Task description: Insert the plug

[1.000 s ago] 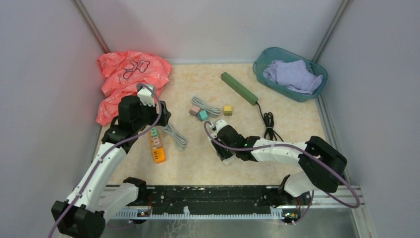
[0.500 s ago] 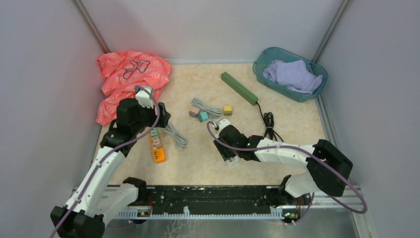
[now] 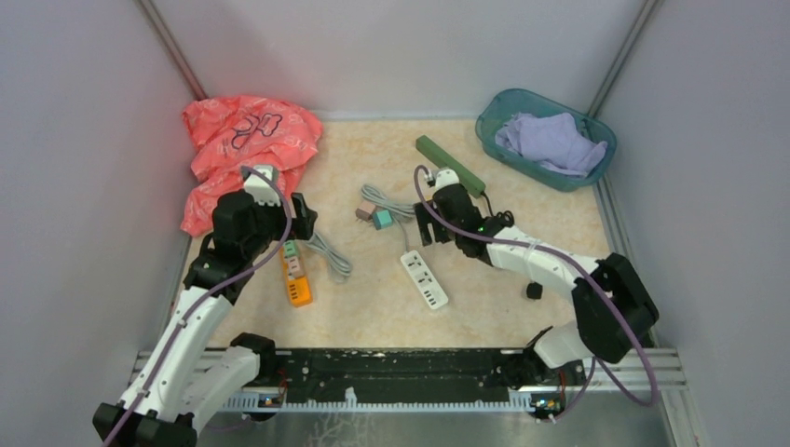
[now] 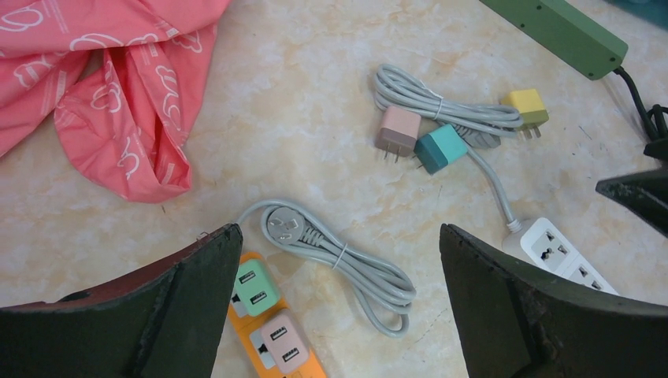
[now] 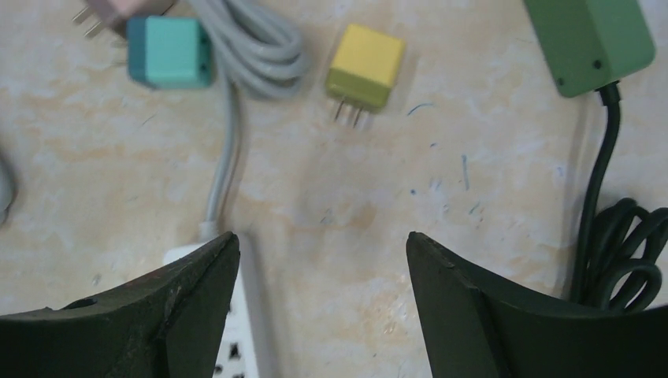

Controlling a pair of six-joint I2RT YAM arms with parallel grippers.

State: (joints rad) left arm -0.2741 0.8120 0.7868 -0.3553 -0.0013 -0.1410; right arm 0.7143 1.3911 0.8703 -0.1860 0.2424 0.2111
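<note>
The yellow plug point(image 5: 366, 67) lies loose on the tabletop point(image 5: 331, 189), its prongs pointing toward the right fingers point(image 5: 473, 315), which stand apart and hold nothing. The teal plug point(image 5: 168, 51) lies near it, and the white power strip point(image 3: 424, 279) is beside the right fingers. The left fingers point(image 4: 181, 315) are spread wide and empty above the orange power strip point(image 3: 298, 293).
</note>
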